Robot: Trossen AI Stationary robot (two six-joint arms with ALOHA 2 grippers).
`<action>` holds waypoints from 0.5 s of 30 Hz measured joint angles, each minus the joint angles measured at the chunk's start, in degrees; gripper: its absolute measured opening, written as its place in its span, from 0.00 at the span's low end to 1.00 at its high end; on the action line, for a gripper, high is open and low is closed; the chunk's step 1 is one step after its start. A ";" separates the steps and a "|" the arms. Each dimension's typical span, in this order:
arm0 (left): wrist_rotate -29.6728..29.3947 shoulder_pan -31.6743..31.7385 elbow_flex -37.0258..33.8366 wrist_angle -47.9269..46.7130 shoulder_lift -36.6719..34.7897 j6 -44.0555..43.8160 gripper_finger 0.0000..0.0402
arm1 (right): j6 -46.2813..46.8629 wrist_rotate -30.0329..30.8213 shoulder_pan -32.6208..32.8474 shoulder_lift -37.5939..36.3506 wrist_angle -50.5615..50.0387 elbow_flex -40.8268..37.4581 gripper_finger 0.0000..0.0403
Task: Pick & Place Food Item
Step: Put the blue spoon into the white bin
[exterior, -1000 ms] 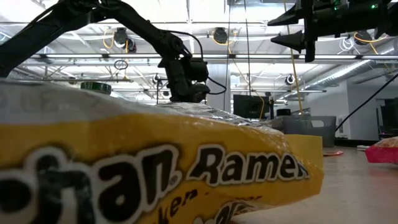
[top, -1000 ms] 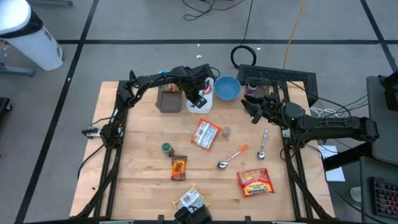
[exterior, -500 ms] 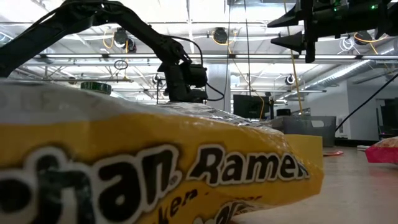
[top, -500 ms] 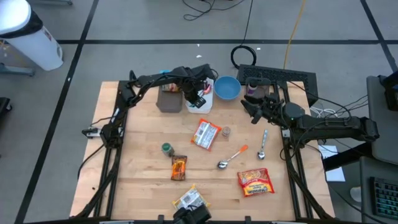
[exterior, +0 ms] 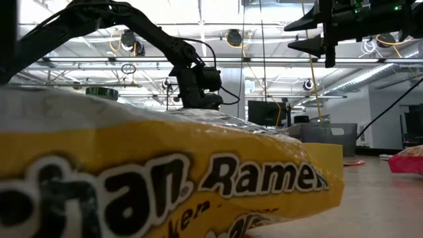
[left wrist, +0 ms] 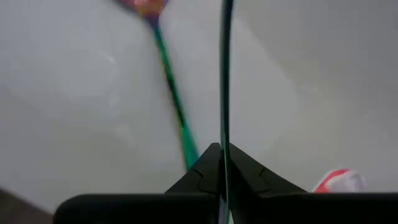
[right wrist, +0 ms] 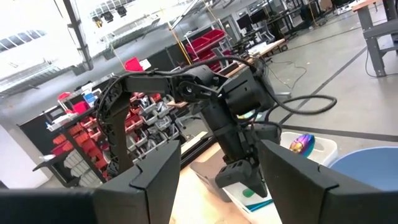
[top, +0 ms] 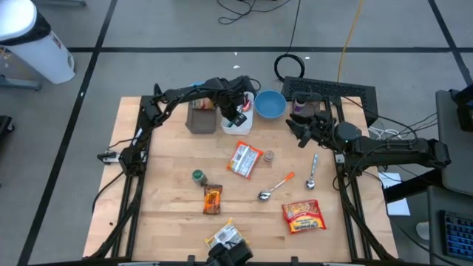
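The left gripper [top: 235, 112] hangs over the white tub [top: 247, 126] at the far side of the surface, jaws together. In its wrist view a green-handled spoon [left wrist: 174, 99] runs up to the jaws; whether they pinch it I cannot tell. The right gripper [top: 301, 131] waits in the air near the blue bowl [top: 270, 104], jaws apart.

No food is held. The closest packet [top: 244, 159] lies toward the front from both grippers, between them, its long axis slanted. I judge the left arm a little nearer.

I count four packets, the others here [top: 213, 199], [top: 303, 216] and [top: 225, 236], two jars [top: 198, 176], and two spoons [top: 312, 171], [top: 275, 188] on the surface.
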 joint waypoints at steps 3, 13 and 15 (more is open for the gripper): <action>-0.58 -0.05 0.92 0.11 0.04 0.60 0.04 | -0.04 0.00 0.00 0.00 -0.01 0.00 0.52; -0.78 -0.07 1.21 -0.37 0.04 1.48 0.07 | -0.04 0.00 0.00 0.00 -0.05 0.00 0.52; -0.77 -0.07 1.21 -0.54 0.04 1.46 0.06 | -0.04 0.00 0.00 0.00 -0.05 0.00 0.52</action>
